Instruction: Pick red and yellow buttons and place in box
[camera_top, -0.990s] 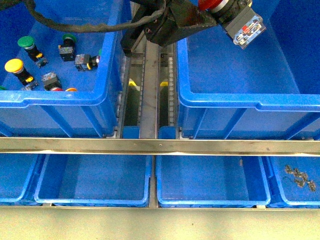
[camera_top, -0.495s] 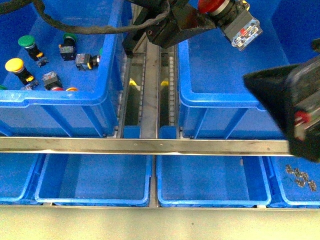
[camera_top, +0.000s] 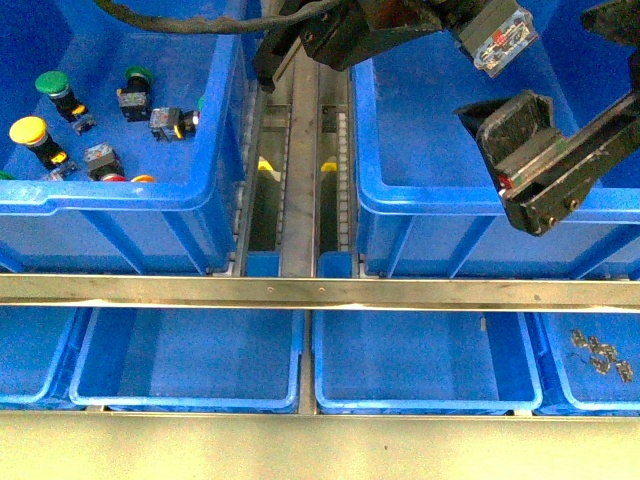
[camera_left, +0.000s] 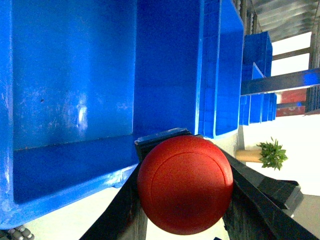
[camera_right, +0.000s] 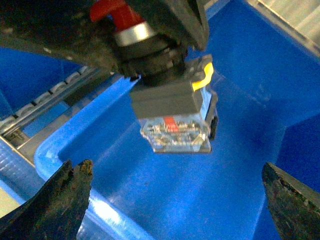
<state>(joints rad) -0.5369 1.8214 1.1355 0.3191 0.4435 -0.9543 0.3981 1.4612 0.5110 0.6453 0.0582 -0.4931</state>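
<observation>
Blue crates flank a central rail; your left gripper (camera_top: 430, 20) is clenched on the red button (camera_right: 170, 107), contact block pointing down over the box (camera_top: 440, 215); your right gripper (camera_right: 180, 200) hangs just beside it, jaws spread wide and empty; the left arm seems to hold the button up for the right gripper to grip.

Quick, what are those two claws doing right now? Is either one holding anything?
Left gripper: closed, holding the red button.
Right gripper: open, holding nothing.
</observation>
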